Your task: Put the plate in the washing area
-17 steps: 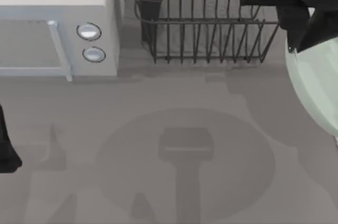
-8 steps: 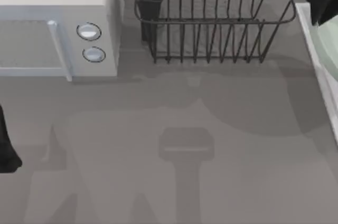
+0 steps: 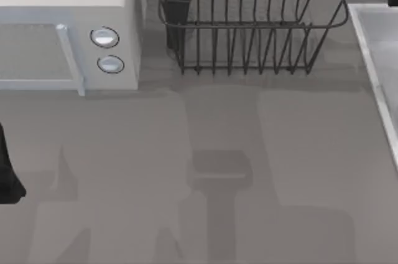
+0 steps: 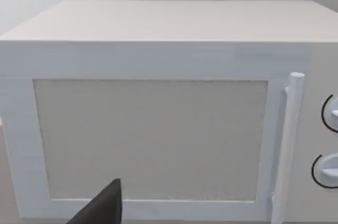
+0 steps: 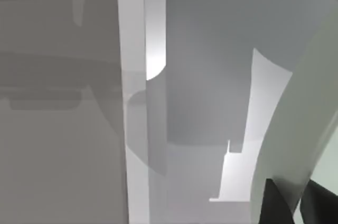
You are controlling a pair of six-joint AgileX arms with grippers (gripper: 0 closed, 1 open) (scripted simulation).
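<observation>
**Plate over the sink, and the wrist cam is what tells you**

From the top, the table (image 3: 186, 170) looks pretty quiet: the microwave (image 3: 68, 27) sits at the back left, the black rack (image 3: 249, 21) is just to its right, and the sink (image 3: 373, 52) runs along the right edge with its pale raised rim. The left arm (image 3: 7, 170) is parked at the left edge, a dark bit poking in.

The right wrist cam adds the good stuff. There the plate (image 5: 306, 108) curves across the picture, mint-pale, tilted rather than lying flat, with the sink's rim (image 5: 136, 129) and grey basin floor beneath it. So the plate is above the sink, not resting in it as far as I can see. The right gripper (image 5: 298, 197) has dark fingers (image 5: 274, 203) on either side of the plate's edge, pinching it. Looks clamped on, though only the tips are visible.

The left wrist cam is just staring at the microwave's front: door, upright handle (image 4: 288, 145), two knobs (image 4: 330, 139) at the side. One dark finger of the left gripper (image 4: 103, 208) pokes in; I honestly can't tell if that one's spread or closed.
</observation>
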